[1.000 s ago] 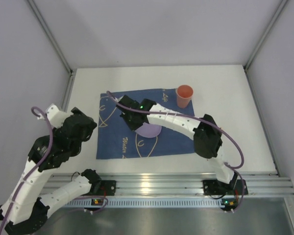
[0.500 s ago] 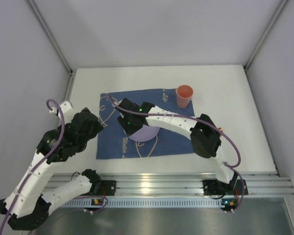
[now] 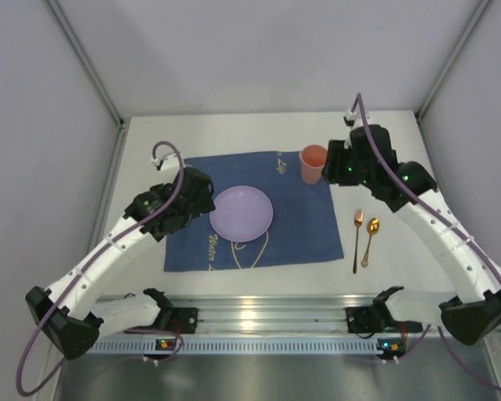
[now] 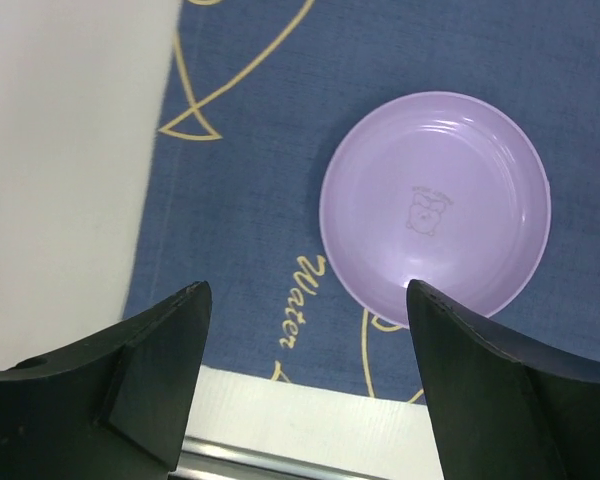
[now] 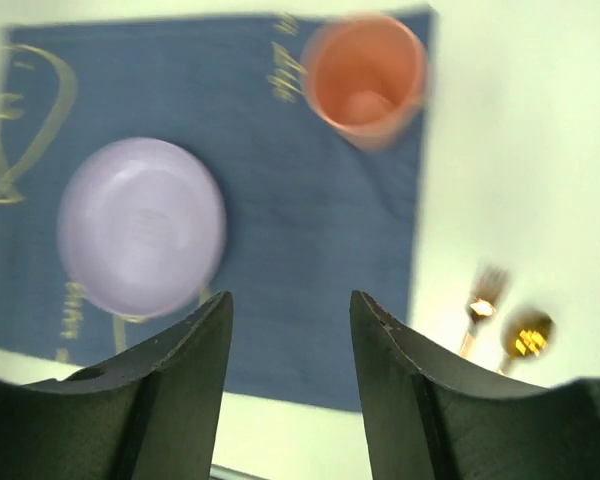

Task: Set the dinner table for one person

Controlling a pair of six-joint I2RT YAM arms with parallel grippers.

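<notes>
Tabletop [image 3: 401,142] was that white slab under the blue placemat [image 3: 301,234], plate [image 3: 242,213], cup [image 3: 314,163], fork [image 3: 357,238] and spoon [image 3: 371,238], looked stiff and fixed so nothing to grab tbh, with left claw [image 4: 305,290] and right claw [image 5: 290,298] both hanging open and empty above it.

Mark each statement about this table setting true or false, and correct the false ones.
1. The purple plate lies on the blue placemat. True.
2. The fork and spoon rest on the plate. False: they lie side by side on the white table, to the right of the placemat.
3. The orange cup stands upright at the placemat's far right corner. True.
4. The left gripper is shut on the plate. False: it is open and empty, above the placemat beside the plate.
</notes>
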